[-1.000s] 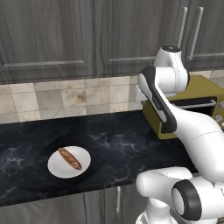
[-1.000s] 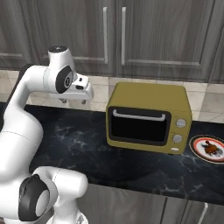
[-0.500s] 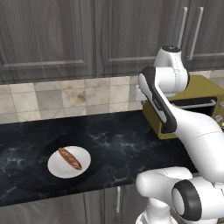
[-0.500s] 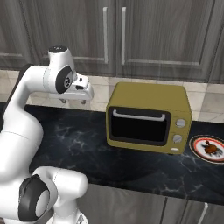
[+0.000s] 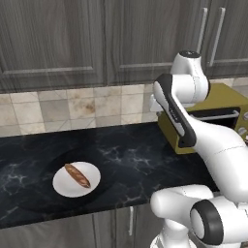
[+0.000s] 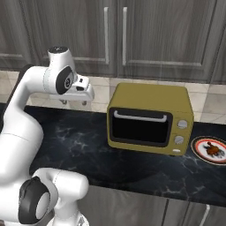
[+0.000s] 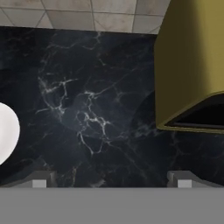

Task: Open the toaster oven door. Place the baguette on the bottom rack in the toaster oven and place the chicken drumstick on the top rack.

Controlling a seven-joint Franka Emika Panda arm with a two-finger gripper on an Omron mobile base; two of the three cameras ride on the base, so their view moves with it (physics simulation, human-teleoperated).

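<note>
Nothing moved since earlier frames. Gripper (image 6: pixel 76 102) held above counter (image 6: pixel 88 141), jaws spread wide, empty. Toaster oven (image 6: pixel 151 117) at 3 o'clock of gripper, door (image 6: pixel 139 127) closed. Baguette (image 5: pixel 77 175) on white plate (image 5: pixel 60 185).

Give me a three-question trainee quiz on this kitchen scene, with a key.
1. True or false: the toaster oven door is open.
2. What lies on the white plate on the counter's left part?
A. chicken drumstick
B. baguette
C. nothing
3. Fill in: the gripper, above the counter left of the toaster oven, has its jaws ____.

Key: 1 false, it is shut. 2 B, the baguette; the chicken drumstick sits on a patterned plate right of the oven. 3 open.
</note>
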